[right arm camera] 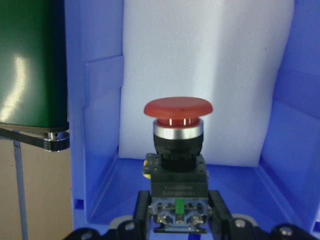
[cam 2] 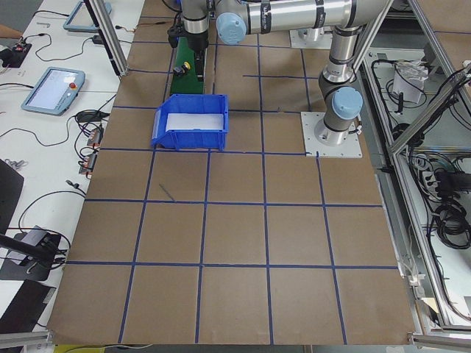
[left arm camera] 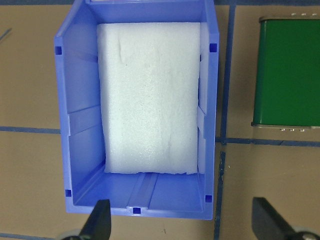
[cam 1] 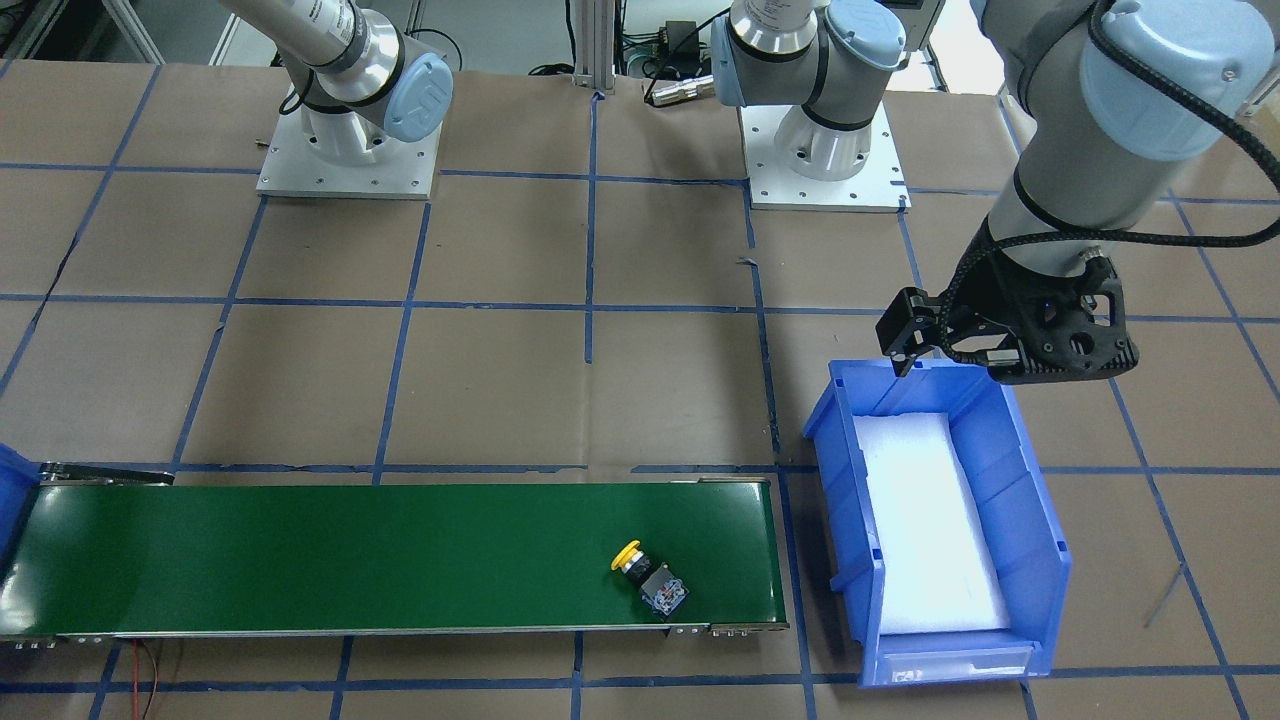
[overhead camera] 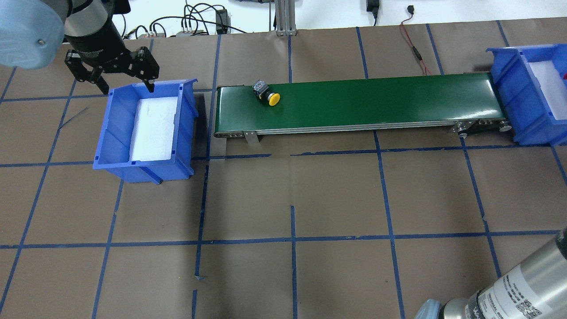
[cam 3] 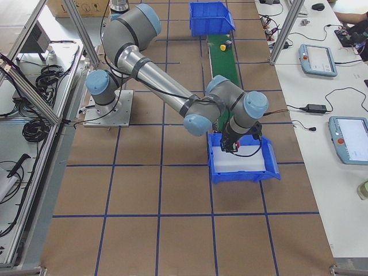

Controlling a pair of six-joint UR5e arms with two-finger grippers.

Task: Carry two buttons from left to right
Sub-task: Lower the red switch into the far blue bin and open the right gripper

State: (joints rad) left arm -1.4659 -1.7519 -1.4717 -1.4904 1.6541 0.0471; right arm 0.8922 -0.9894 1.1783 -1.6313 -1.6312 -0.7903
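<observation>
– Where was the red mushroom-capped button (right arm camera: 178, 131)?

– It was held on its side in the right claw (right arm camera: 179, 216). The two fingers were closed on its grey-black base, over the white foam of the right-hand blue plastic bin (right arm camera: 95, 100).

– And the yellow-capped button (overhead camera: 268, 93)?

– It lay on its side on the green conveyor belt (overhead camera: 376, 97), near the end beside the left-hand blue plastic bin (overhead camera: 102, 133), and well apart from both claws.

– What about the left claw (overhead camera: 127, 86)?

– Its fingers were spread wide and it held nothing. It hung over the far edge of the left-hand bin, which had only a white foam pad (left arm camera: 150, 95) inside. Both bins and the belt stood on the brown paper-covered table (overhead camera: 336, 199).
</observation>
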